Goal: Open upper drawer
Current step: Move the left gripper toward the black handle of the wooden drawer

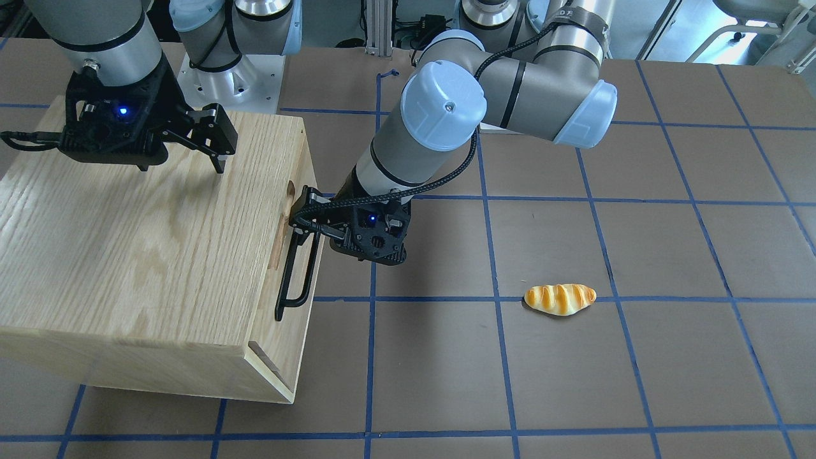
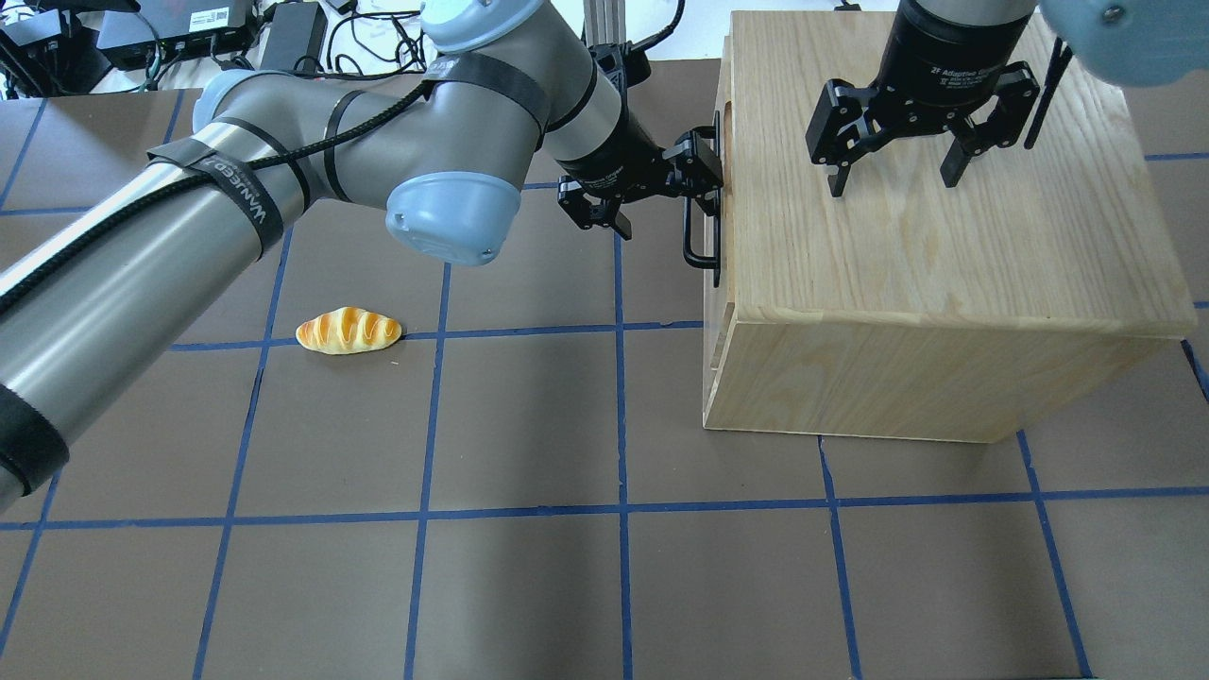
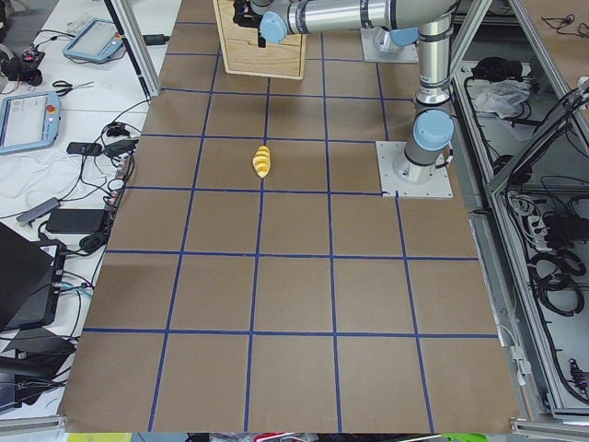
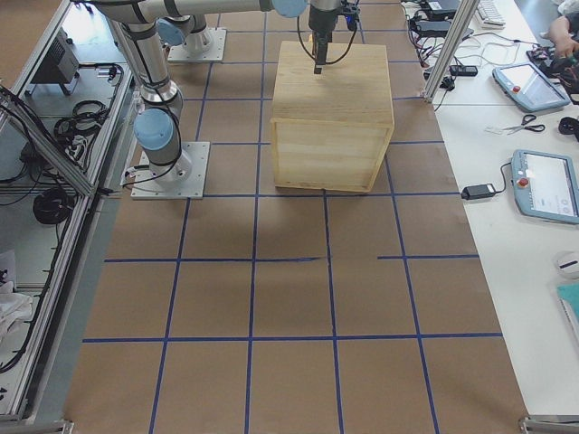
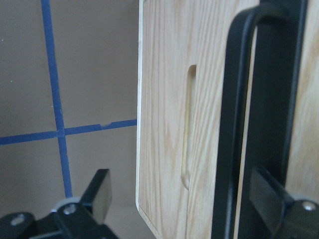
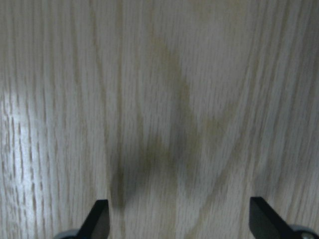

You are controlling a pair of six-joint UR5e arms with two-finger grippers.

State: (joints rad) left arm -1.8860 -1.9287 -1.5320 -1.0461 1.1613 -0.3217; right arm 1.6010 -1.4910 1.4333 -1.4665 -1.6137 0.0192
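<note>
The upper drawer (image 5: 164, 99) is a pale-wood front panel with an oblong notch (image 5: 188, 124) and a long black bar handle (image 5: 234, 124). It sits flush in the cabinet (image 2: 926, 246). My left gripper (image 2: 706, 175) is open at the far end of the handle (image 1: 296, 274). In the left wrist view the gripper (image 5: 184, 199) has its jaws wide apart. The bar stands between them, close to the right-hand finger (image 5: 271, 201). My right gripper (image 2: 893, 184) is open and empty, pointing down just over the cabinet top (image 6: 174, 99).
A toy bread roll (image 2: 348, 331) lies on the brown table, apart from the cabinet on my left side. Blue tape lines (image 2: 619, 416) grid the table. The oak cabinet (image 1: 127, 255) fills my right side.
</note>
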